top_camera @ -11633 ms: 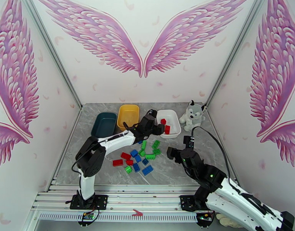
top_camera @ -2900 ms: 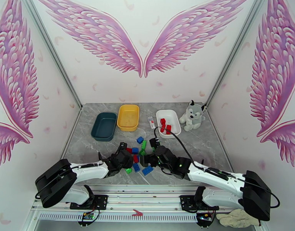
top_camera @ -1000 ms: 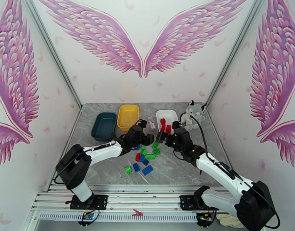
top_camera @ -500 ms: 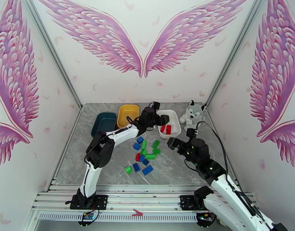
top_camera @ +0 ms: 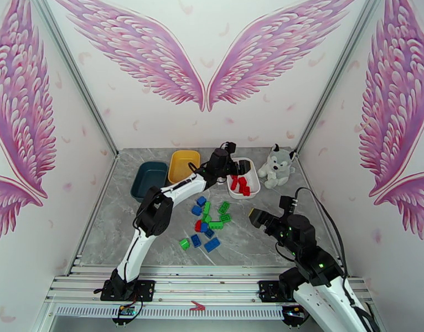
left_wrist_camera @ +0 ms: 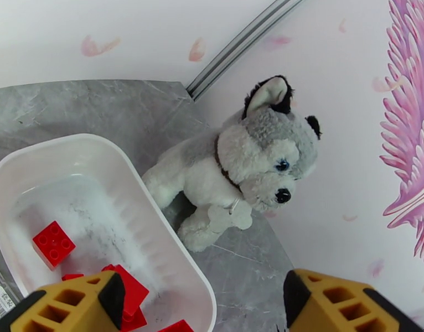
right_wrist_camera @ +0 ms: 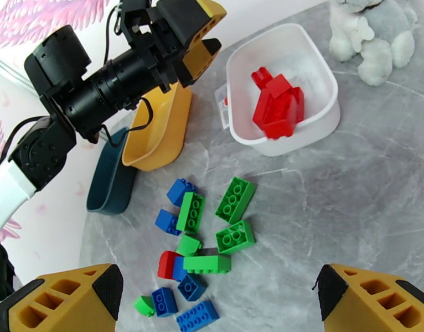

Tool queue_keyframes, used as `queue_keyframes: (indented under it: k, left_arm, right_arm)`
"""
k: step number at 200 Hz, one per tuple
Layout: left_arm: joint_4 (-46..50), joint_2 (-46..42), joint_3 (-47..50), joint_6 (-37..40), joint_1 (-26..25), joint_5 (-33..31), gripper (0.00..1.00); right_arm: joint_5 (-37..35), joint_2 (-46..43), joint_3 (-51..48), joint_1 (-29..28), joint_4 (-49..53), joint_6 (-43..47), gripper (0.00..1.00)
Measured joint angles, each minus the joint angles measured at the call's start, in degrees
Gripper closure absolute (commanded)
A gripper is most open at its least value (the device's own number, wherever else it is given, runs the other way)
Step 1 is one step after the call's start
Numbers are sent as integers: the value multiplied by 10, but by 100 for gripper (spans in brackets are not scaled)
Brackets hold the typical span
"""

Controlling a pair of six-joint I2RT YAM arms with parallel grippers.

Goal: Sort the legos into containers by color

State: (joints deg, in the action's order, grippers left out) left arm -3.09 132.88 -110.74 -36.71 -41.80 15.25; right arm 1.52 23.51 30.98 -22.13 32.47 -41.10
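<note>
Where left hand (left_wrist_camera: 203, 294) gapes over white tray (left_wrist_camera: 173, 239), fingers (left_wrist_camera: 73, 301) half-hide red legos (left_wrist_camera: 53, 244).

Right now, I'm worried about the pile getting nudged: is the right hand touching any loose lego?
Apart. The top view shows bare table between the right hand and the nearest green lego; the hand is open and holds nothing.

legos (top_camera: 216, 224) lie before the containers (top_camera: 183, 167), husky (top_camera: 277, 164) rightmost.
</note>
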Motion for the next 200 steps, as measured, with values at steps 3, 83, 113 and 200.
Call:
queue_keyframes:
  k: [3,83,113,200]
  left_arm:
    - [-2,-4,8,3,-1,-2,20]
    - [-3,-237,315,83,-55,-144,24]
    - [5,-325,431,107,-56,-216,28]
    - [78,-380,626,77,-118,-363,26]
  right_arm:
    - [0,-2,0,0,3,0,1]
    - [31,2,-37,0,11,6,13]
    - [55,9,-57,0,-5,4,19]
    - [97,81,-109,-25,-100,-10,18]
